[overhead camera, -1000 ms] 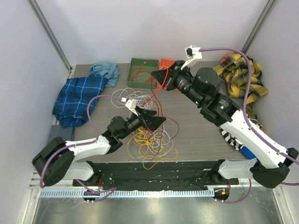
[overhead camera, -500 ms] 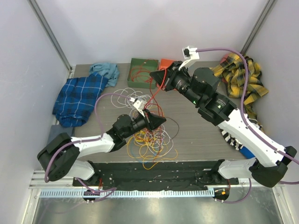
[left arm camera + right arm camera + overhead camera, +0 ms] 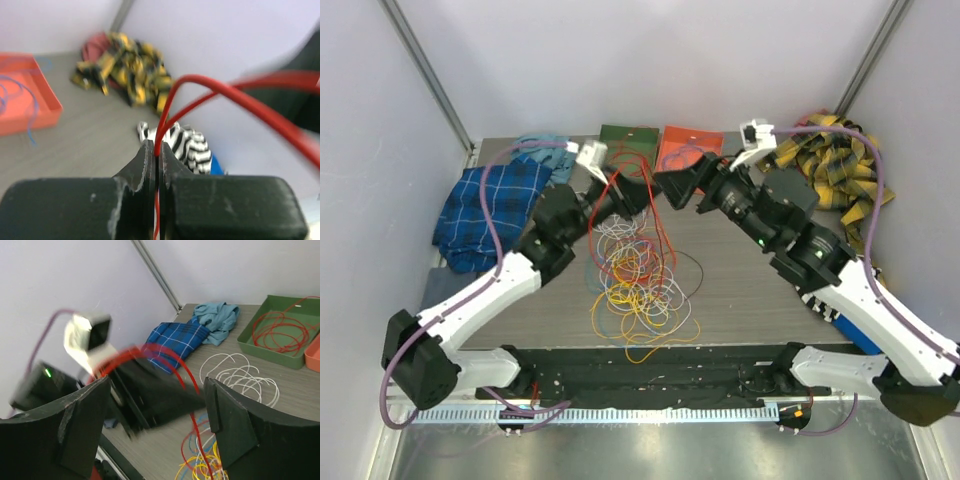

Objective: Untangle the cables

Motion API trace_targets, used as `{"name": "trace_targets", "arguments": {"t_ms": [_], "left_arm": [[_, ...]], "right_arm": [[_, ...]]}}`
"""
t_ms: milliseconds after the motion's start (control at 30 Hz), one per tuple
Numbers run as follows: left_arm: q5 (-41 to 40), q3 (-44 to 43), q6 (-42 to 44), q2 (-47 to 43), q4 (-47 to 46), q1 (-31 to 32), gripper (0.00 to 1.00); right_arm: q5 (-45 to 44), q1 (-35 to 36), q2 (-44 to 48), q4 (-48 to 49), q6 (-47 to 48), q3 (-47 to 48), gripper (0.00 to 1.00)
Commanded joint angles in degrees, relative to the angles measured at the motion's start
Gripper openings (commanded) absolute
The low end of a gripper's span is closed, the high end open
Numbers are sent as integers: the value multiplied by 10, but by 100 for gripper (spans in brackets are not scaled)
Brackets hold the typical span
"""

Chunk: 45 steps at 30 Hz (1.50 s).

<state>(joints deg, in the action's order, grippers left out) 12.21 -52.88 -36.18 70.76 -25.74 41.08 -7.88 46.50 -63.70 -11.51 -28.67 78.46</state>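
Observation:
The cables (image 3: 638, 288) lie in a loose heap of yellow, orange, white, blue and red loops at the table's middle. My left gripper (image 3: 638, 196) hangs raised above the heap's far side, shut on a red cable (image 3: 169, 104) that runs up out of its fingertips (image 3: 148, 156) and arcs away. My right gripper (image 3: 668, 186) faces it close by, open. Its fingers (image 3: 240, 425) stand wide apart with the red cable (image 3: 195, 425) arcing loosely between them, touching neither. More red cable lies coiled in the green tray (image 3: 628, 138).
An orange tray (image 3: 688, 146) holding a blue cable stands beside the green tray at the back. A blue plaid cloth (image 3: 480, 210) and a teal cloth (image 3: 542, 150) lie back left. A yellow plaid cloth (image 3: 835, 170) lies back right, a striped cloth (image 3: 189, 145) under the right arm.
My left gripper closed on the red cable and rose toward the back. My right gripper let the red cable go, opened wide and shifted right.

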Motion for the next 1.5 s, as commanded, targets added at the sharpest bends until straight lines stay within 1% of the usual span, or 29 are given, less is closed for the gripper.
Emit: {"name": "trace_targets", "arguments": {"t_ms": [0, 33, 67, 133, 167, 200, 267, 300, 333, 367, 400, 433, 467, 500, 533, 600, 667, 800, 867, 967, 1067, 1200, 1233, 1300, 1333, 1367, 1467], "left_arm": [[26, -157, -22, -12, 128, -61, 0], [36, -190, -19, -1, 142, -67, 0], [37, -246, -14, 7, 169, -71, 0], [32, -313, 2, 30, 201, -72, 0], [28, -375, 5, 39, 212, -72, 0], [22, -404, 9, 50, 238, -72, 0], [3, -463, 30, 85, 256, -73, 0], [-9, -517, 37, 101, 290, -75, 0], [-20, -550, 43, 116, 307, -77, 0], [-36, -579, 49, 152, 322, -86, 0], [-44, -651, 45, 170, 342, -94, 0], [-43, -683, 35, 187, 384, -105, 0], [-23, -708, 18, 212, 391, -119, 0], [-18, -729, 18, 217, 393, -121, 0], [-15, -739, 16, 218, 381, -120, 0], [-10, -732, 6, 207, 357, -121, 0], [-16, -745, 8, 201, 346, -121, 0], [-58, -771, 43, 188, 322, -121, 0], [-64, -779, 47, 189, 309, -121, 0], [-57, -790, 38, 201, 312, -121, 0], [-47, -783, 19, 207, 311, -120, 0], [-34, -770, -5, 212, 306, -120, 0], [-33, -768, -16, 213, 305, -121, 0], [-26, -765, -26, 218, 305, -121, 0], [-23, -762, -28, 219, 305, -120, 0], [-16, -761, -38, 220, 303, -119, 0], [-10, -749, -49, 218, 301, -118, 0]], "right_arm": [[-42, 0, 88, -12, -8, -32, 87], [-56, -1, 102, -17, -10, -44, 88], [-64, 0, 112, -28, -11, -51, 88], [-78, 0, 146, -33, -16, -75, 88], [-81, 0, 158, -35, -17, -86, 88], [-87, 0, 167, -35, -21, -96, 88], [-93, 0, 188, -36, -32, -130, 88], [-93, 0, 192, -39, -37, -150, 88], [-90, 0, 199, -42, -45, -160, 88], [-80, 0, 201, -42, -51, -173, 88], [-74, 0, 202, -41, -59, -199, 88], [-71, 0, 203, -44, -64, -210, 88], [-65, 0, 199, -44, -68, -219, 88], [-59, 0, 198, -45, -68, -228, 87], [-56, 0, 198, -40, -66, -245, 87], [-53, 0, 194, -33, -62, -264, 87], [-50, 0, 191, -22, -58, -272, 86], [-48, 0, 183, -12, -57, -282, 85], [-43, -1, 178, -6, -57, -285, 84], [-28, 0, 168, 3, -55, -298, 84], [-3, 1, 143, 34, -39, -316, 84], [38, 6, 64, 62, -20, -299, 85], [39, 15, 32, 67, -10, -294, 85], [11, 45, 5, 85, 5, -284, 86], [-1, 52, -24, 89, 22, -278, 87], [-27, 58, -36, 92, 27, -271, 87], [-69, 61, -90, 112, 45, -261, 88]]}}
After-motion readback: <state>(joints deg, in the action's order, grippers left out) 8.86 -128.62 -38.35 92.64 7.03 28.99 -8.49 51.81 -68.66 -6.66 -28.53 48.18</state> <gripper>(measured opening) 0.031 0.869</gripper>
